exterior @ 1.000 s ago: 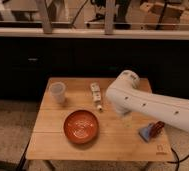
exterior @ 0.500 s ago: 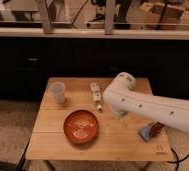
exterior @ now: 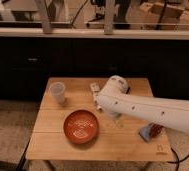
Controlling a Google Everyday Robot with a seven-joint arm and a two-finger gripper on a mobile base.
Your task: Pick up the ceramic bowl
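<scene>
Cup (exterior: 57, 92) sits at the table's (exterior: 48, 145) 10 o'clock. The ceramic bowl (exterior: 81, 126) is down around 8 o'clock, flat on the wood and untouched. The gripper (exterior: 114, 114) hangs at the bowl's 2 o'clock, jaws spread, holding nothing. So the grab and the lift are both left to do.

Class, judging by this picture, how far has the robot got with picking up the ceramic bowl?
Done: the arm reaches over the table. In hand: the open tool hangs just right of the ceramic bowl, apparently clear of it. Left: grip the bowl's rim and lift; it sits flat on the table.
</scene>
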